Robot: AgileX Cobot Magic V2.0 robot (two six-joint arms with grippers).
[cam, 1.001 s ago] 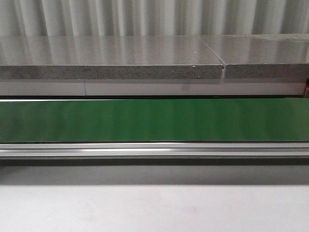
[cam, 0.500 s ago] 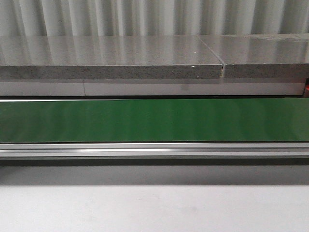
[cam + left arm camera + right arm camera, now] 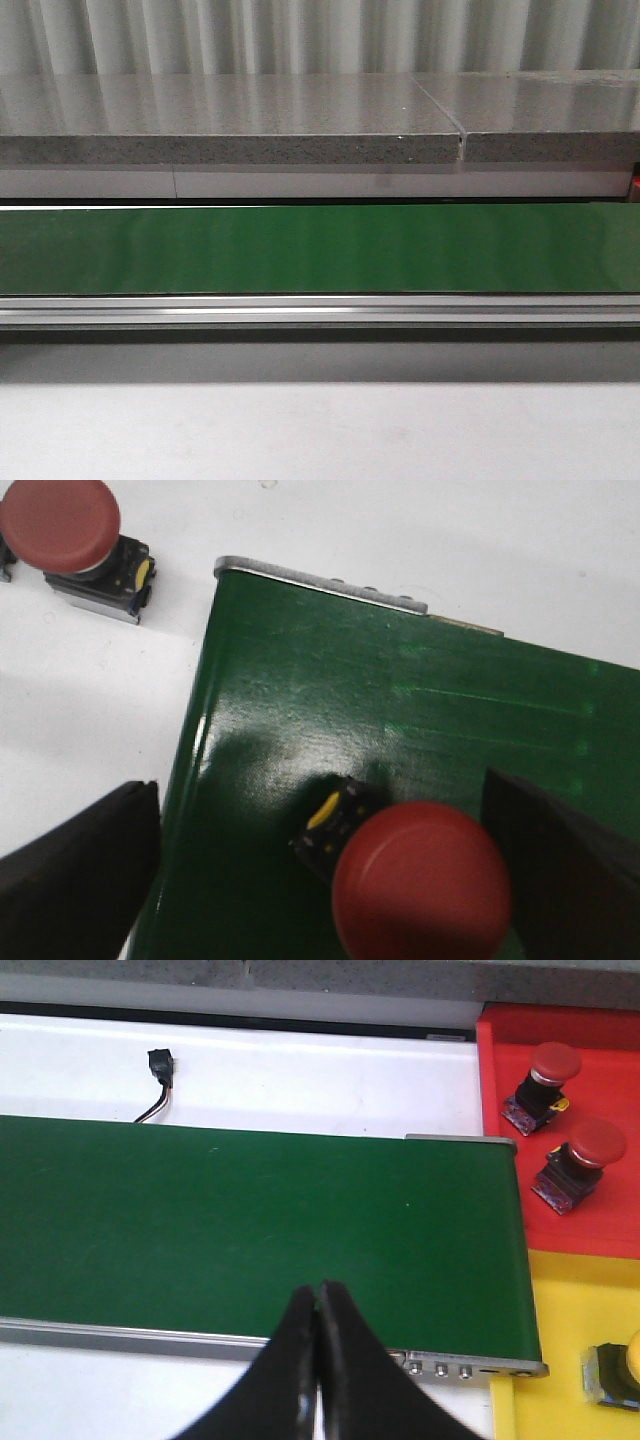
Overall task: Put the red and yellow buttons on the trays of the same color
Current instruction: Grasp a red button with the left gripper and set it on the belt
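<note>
While nothing is gripped yet, this reads as a pick step: the left gripper (image 3: pixel 320 880) hangs over a red button on the belt.
Left fingers: apart, one dark pad (image 3: pixel 75 875) on each side of the near red button (image 3: pixel 420 885); not touching it, as far as shows.
Right fingers: the right gripper (image 3: pixel 318 1360) is pressed together, holding nothing, above the green belt (image 3: pixel 250 1220).
Next move: I judge the left fingers must drop lower and close on the button's body (not its domed cap), then carry it to the red tray (image 3: pixel 600 1110).
Red buttons: four seen; one on the belt, one on the white desk (image 3: pixel 420 540) beside the belt end (image 3: pixel 60 520), two in the red tray (image 3: pixel 545 1085) (image 3: pixel 580 1165).
Yellow buttons: one, partly cut off, in the yellow tray (image 3: pixel 580 1300).
Trays: two.
</note>
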